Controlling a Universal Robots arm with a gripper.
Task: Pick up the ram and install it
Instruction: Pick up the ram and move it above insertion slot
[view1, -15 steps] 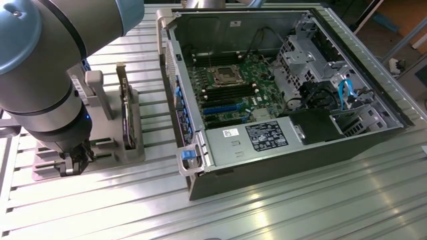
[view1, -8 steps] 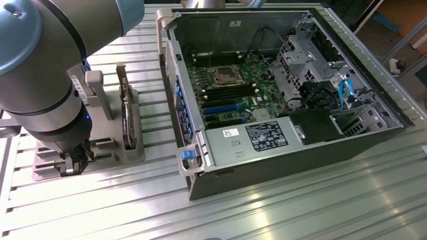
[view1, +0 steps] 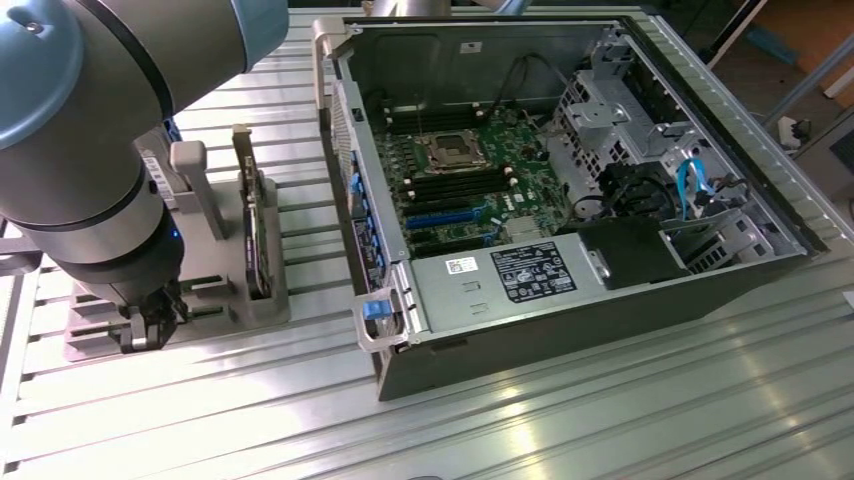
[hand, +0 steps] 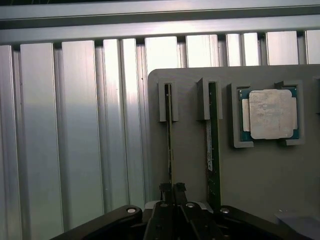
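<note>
Here the end effector (hand: 172, 188) is clamped onto the ram (hand: 170, 135), which stands on edge in a slot of the grey fixture (hand: 190, 150) on the slatted surface (hand: 75, 125). The slots hold each stick upright, presenting both flat faces for gripping. A twin stick (hand: 212, 145) occupies the neighbouring slot.

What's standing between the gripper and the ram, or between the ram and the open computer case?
Nothing between gripper and ram: the jaws are shut on it. Toward the case, the upright dark card in the holder and the case's near wall stand in the path.
</note>
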